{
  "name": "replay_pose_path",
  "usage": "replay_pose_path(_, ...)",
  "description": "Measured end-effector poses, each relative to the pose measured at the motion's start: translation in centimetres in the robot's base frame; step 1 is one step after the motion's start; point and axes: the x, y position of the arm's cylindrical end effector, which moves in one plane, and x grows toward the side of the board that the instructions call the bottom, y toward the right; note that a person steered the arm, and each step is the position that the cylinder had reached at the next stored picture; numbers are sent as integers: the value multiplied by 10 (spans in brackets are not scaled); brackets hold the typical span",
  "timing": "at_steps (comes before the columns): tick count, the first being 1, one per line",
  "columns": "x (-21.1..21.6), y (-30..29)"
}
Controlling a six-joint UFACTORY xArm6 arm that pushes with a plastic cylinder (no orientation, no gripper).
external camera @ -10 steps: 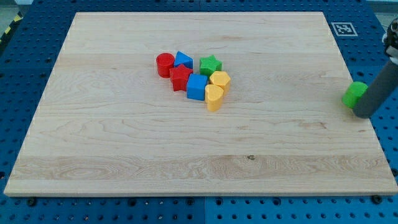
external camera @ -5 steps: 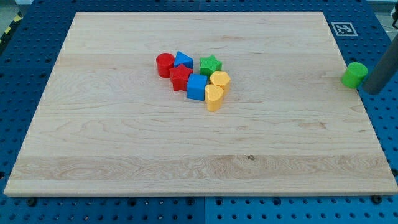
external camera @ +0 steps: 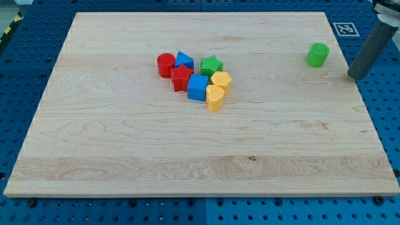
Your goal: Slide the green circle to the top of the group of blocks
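Observation:
The green circle [external camera: 317,55] stands on the wooden board [external camera: 125,144] near the view's top right, well apart from the group. My tip [external camera: 355,75] is at the board's right edge, to the right of and slightly below the green circle, with a gap between them. The group sits left of centre: a red circle [external camera: 165,64], a blue triangle [external camera: 184,60], a green star [external camera: 212,65], a red star [external camera: 181,79], a blue block [external camera: 198,87], a yellow block [external camera: 220,79] and a yellow heart [external camera: 215,98].
A black-and-white marker tag [external camera: 344,29] is stuck at the board's top right corner. A blue pegboard [external camera: 387,137] surrounds the board on all sides.
The green circle has slid up and to the left, from the right edge onto the board. My tip has moved up along the right edge behind it.

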Motion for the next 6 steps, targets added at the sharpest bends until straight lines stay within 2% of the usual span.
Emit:
replay_pose_path(1, -24, -39)
replay_pose_path(2, -35, -104)
replay_pose_path(3, -44, -111)
replay_pose_path(4, -46, -61)
replay_pose_path(5, -71, -58)
replay_pose_path(6, -93, -111)
